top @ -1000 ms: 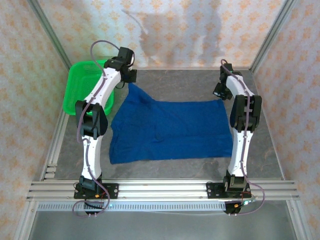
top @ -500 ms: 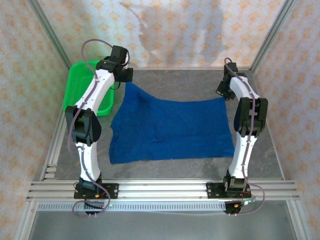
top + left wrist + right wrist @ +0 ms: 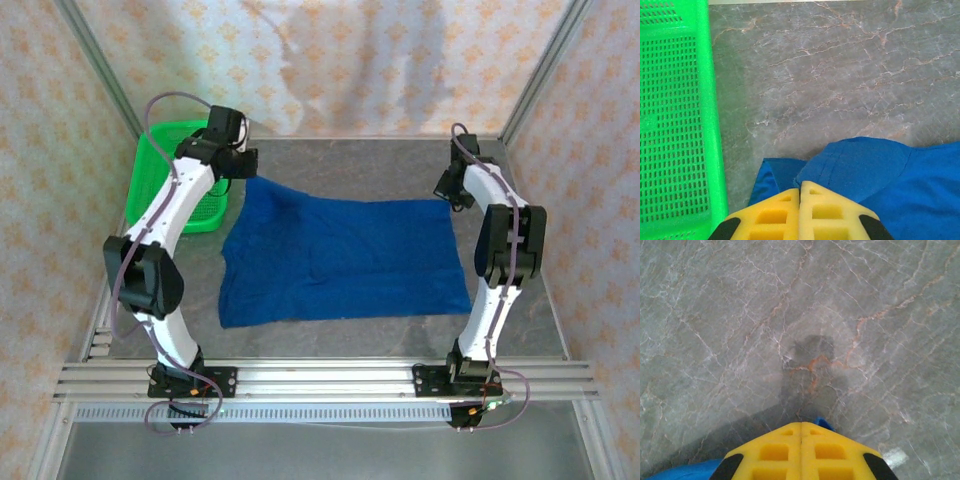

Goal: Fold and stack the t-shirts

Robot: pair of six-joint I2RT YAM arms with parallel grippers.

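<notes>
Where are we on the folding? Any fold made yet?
Done: the shirt lies spread out on the table, with no clear fold visible. In hand: the left gripper and right gripper are each shut at a far corner of the shirt, the left corner raised high. Left: all the folding, then the stacking.

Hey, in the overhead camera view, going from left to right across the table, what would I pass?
green basket → left tool, shut on the shirt's far left corner → blue t-shirt → right tool, shut on its far right corner
</notes>
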